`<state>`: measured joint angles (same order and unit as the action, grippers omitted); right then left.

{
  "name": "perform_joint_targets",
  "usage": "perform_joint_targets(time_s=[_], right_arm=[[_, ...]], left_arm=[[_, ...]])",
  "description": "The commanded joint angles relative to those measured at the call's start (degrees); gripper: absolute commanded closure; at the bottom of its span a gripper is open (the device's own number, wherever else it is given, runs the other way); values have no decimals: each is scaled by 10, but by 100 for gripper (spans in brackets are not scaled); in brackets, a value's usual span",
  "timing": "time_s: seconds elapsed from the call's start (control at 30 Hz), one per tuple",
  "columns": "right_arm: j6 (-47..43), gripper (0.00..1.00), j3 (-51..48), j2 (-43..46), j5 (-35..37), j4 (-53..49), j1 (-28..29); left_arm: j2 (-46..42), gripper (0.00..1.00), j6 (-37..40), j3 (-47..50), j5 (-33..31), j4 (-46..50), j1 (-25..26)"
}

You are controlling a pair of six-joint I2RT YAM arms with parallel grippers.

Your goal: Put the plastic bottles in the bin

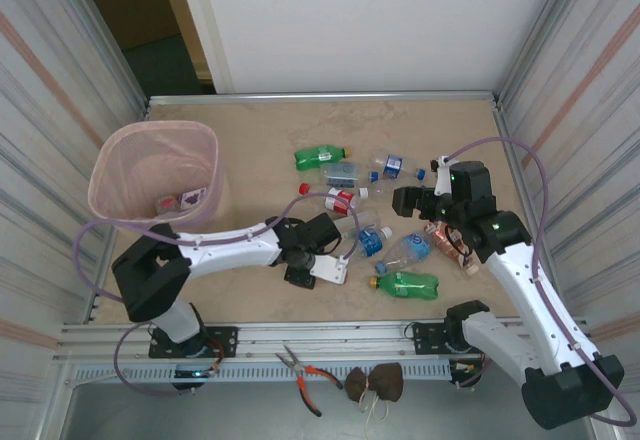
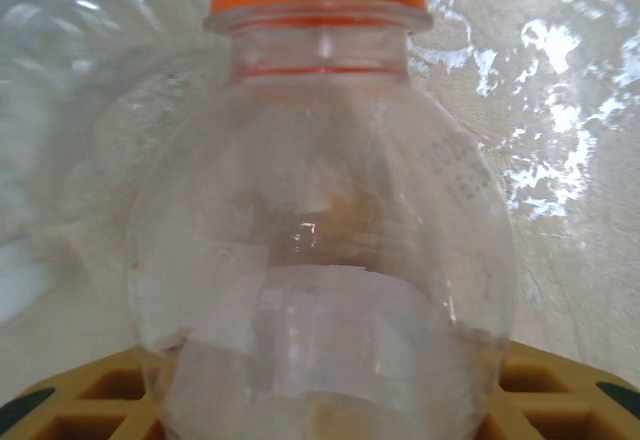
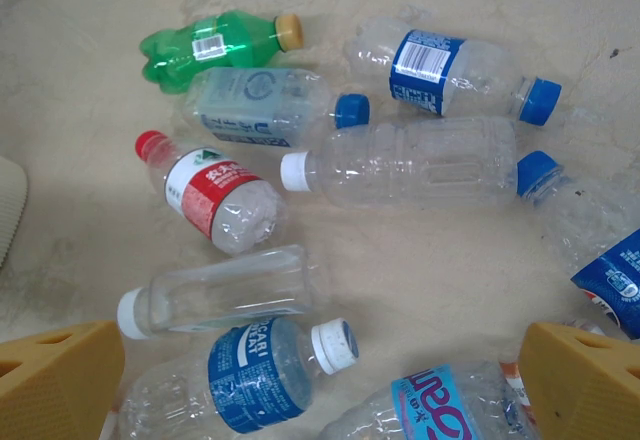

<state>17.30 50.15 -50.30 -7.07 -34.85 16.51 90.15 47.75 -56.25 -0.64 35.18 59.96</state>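
Mid-table: bottles (image 1: 372, 240) lie flat in a tight pile, many touching, thin slivers of bare top between. Free strip of table (image 1: 300, 120) along the far wall (image 1: 350, 20); open lane between bin (image 1: 110, 175) and pile. Bin mouth unobstructed from above. The left arm (image 1: 235, 245) lies across the near-left, barring that side. The right gripper (image 3: 320, 365) hangs over the pile, fingers spread wide, a white-capped bottle (image 3: 255, 375) under the gap. Ribbed side walls (image 1: 590, 90) hem both flanks.

White arm links (image 1: 232, 248), black joints (image 1: 150, 275), lilac cables (image 1: 497, 140), green lights (image 1: 492, 226); right hand (image 3: 320, 385): recessed yellow-orange fingers (image 3: 60, 380).
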Motion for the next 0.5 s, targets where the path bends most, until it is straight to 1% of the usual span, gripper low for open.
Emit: perform_joint_targets(time_s=[0.0,0.2,0.33,0.47], right_arm=[[-13,0,5,12,12,-8,3],[-12,0,5,6,9,-4,3],[-11,0,5,2,7,0,4],[-11,0,7,-4,5,5,4]], left_arm=[[-66,49,-10,-21,9,28,-5],[-156,49,-47,-62,19,39,-19],[-190,49,-85,-107,26,50,-45],[-200,53,-138,-172,-6,71,-73]])
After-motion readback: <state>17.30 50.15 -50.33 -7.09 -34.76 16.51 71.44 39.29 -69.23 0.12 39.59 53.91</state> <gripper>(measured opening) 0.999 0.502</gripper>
